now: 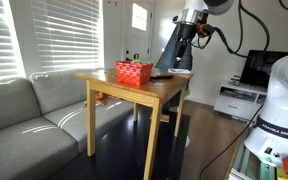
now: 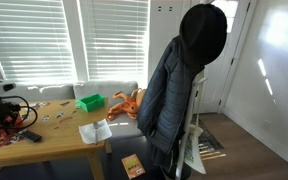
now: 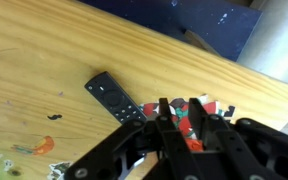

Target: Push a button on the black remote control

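The black remote control [image 3: 114, 97] lies flat on the wooden table [image 3: 44, 60] in the wrist view. It sits left of the frame's centre and slants from upper left down to lower right. Its lower right end stops just beside the gripper [image 3: 180, 106], which comes in from the bottom edge. The two do not touch. The two fingers [image 3: 163, 108] stand a little apart with a narrow gap between them, and they hold nothing. A red and white thing shows through that gap and to its right, too hidden to name. Small scraps lie on the wood at the lower left, one of them orange [image 3: 46, 145]. A blue rug [image 3: 199, 25] fills the upper right beyond the table's edge.

In an exterior view the table [image 1: 174, 86] stands in the middle of the frame. The red basket [image 1: 134, 72] sits on top of it, left of centre. The remote [image 1: 162, 76] is a dark sliver just to the basket's right. The arm reaches down from the upper right, and the gripper [image 1: 178, 58] hangs above the remote. It is hard to pick out against the dark jacket [image 1: 172, 42] behind it. A grey sofa [image 1: 24, 110] fills the lower left.

In an exterior view the hooded jacket [image 2: 179, 90] hangs at the centre. The table [image 2: 64, 141] at the lower left carries a green box [image 2: 88, 102] and sheets of paper [image 2: 94, 131]. An orange thing [image 2: 124, 104] lies by the table's far edge. The dark shape at the left edge is the arm and gripper.
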